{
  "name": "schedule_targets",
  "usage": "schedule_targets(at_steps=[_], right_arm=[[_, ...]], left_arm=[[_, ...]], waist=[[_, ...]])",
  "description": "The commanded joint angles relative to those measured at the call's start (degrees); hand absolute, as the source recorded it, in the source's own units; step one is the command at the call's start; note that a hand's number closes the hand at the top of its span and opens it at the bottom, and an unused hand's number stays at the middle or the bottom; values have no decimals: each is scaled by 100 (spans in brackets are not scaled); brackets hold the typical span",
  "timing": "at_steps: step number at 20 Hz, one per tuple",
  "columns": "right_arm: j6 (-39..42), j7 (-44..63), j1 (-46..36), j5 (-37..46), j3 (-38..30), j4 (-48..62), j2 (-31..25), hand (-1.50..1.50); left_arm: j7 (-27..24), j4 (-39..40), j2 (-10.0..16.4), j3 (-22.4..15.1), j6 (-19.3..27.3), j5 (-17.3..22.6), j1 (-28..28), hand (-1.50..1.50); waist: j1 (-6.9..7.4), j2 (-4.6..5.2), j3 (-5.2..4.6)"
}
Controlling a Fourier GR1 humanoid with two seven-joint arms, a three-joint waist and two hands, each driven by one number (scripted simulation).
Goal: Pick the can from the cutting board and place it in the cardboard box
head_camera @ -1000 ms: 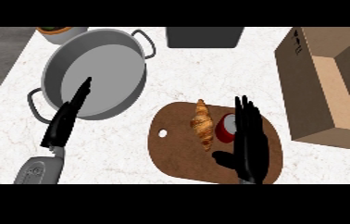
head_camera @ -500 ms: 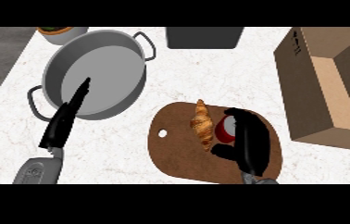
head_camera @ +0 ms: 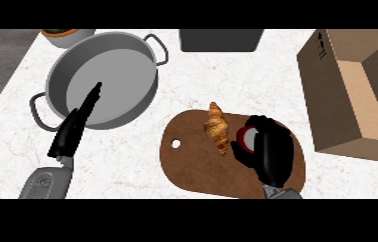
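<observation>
The can [head_camera: 246, 136] stands on the cutting board [head_camera: 193, 172], toward its right side, and only a bit of its red wall and pale top shows, because the right hand [head_camera: 270, 154] is wrapped round it, with black fingers curled over it from the right and the thumb closing in on the near side. Just left of the can, on the same board, lies a croissant [head_camera: 217, 128], end-on to me and near the hand, though I cannot tell if they touch. The board is a brown rounded slab with a small hole by its left edge, resting on the white marbled counter [head_camera: 207, 83]. To the right, apart from the board, sits the cardboard box [head_camera: 331, 88]. Over on the left is a big grey pot [head_camera: 122, 68] with two loop handles, and the left hand [head_camera: 73, 129] lies across its near rim, fingers straight and together, holding nothing. At the back edge sit a dark grey block [head_camera: 220, 39] and a small bowl [head_camera: 66, 35].
</observation>
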Motion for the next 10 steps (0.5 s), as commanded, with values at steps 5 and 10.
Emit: schedule_targets(at_steps=[5,10], right_arm=[[2772,-1229,-684,-1146,212,637,-714,150],[3766,-1590,-1361,-1651,-340,30,-1070,150]], left_arm=[[-159,31,-54,-97,-76,-3,91,0],[-194,166,110,155,-196,128,77,0]], waist=[[197,79,-18],[18,29,-9]])
